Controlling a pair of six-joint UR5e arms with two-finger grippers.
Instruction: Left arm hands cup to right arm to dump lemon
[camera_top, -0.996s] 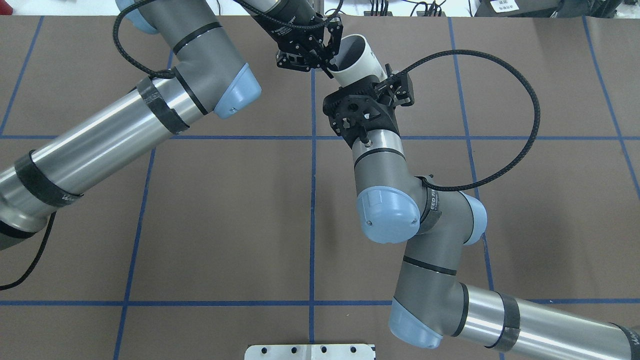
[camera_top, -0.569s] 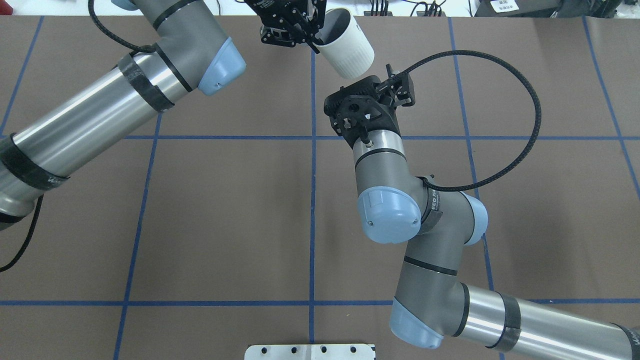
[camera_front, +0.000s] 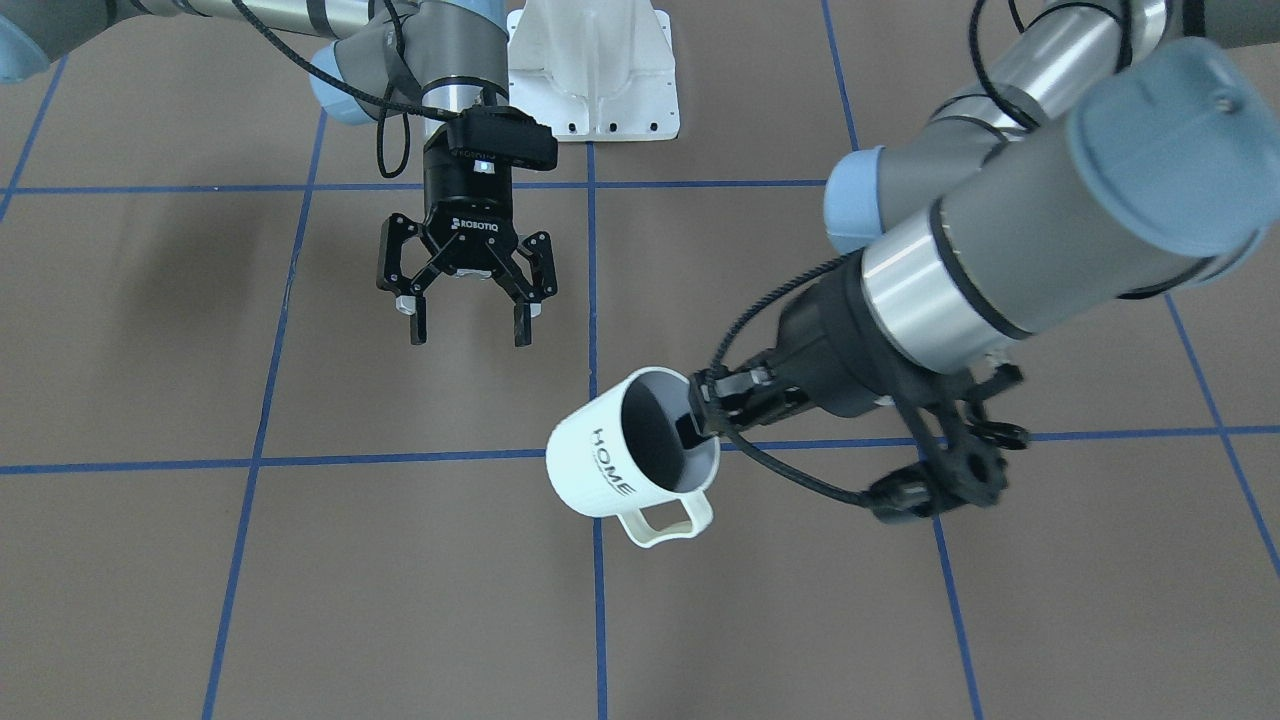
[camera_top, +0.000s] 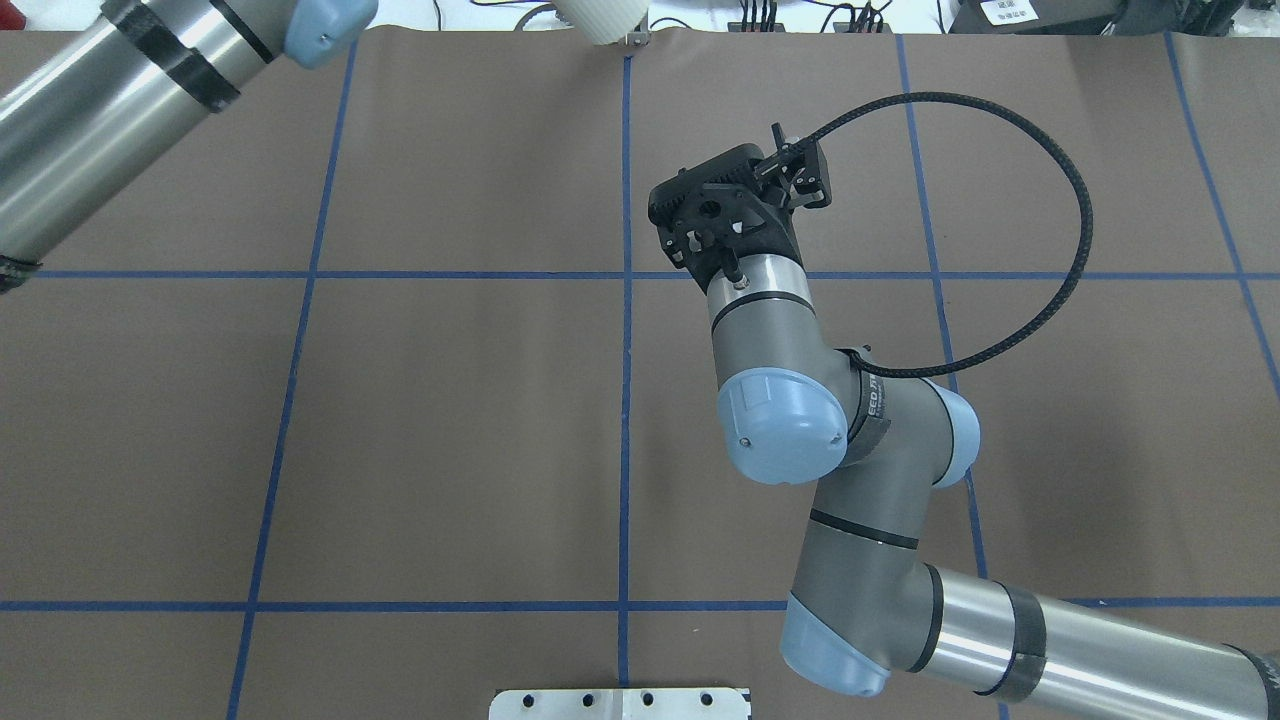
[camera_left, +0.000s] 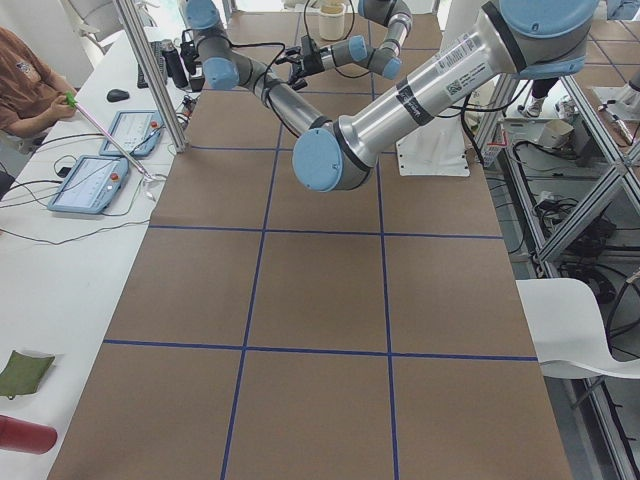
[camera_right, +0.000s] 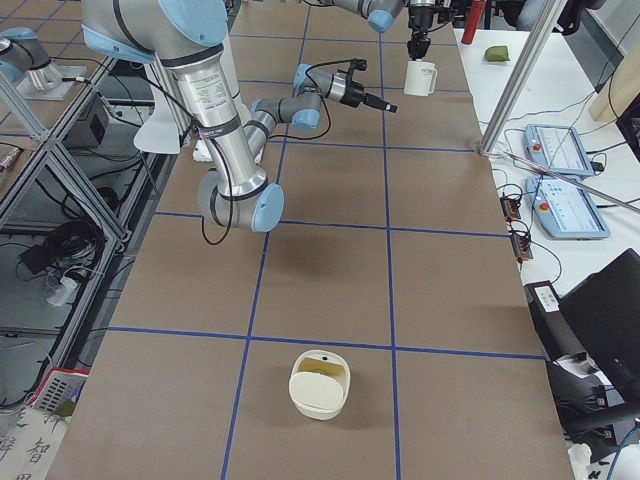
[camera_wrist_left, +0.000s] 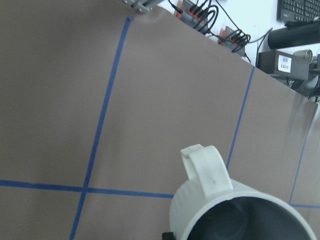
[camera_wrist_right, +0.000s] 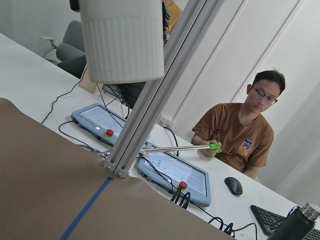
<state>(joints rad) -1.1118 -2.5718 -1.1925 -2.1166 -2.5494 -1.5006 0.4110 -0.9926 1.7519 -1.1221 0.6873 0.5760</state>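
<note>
Pulled clear of right end effector (camera_front: 467, 325) (ROBOTIQ, jaws apart), "HOME" cup (camera_front: 597, 470) hangs clamped by left end effector (camera_front: 700, 422).

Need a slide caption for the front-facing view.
Left pincer grips the tilted cup by its rim; right pincer hangs open, apart from it.

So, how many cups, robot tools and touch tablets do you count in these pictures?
cup: 1
tools: 2 (left tool, right tool)
tablets: 2
total: 5
</note>
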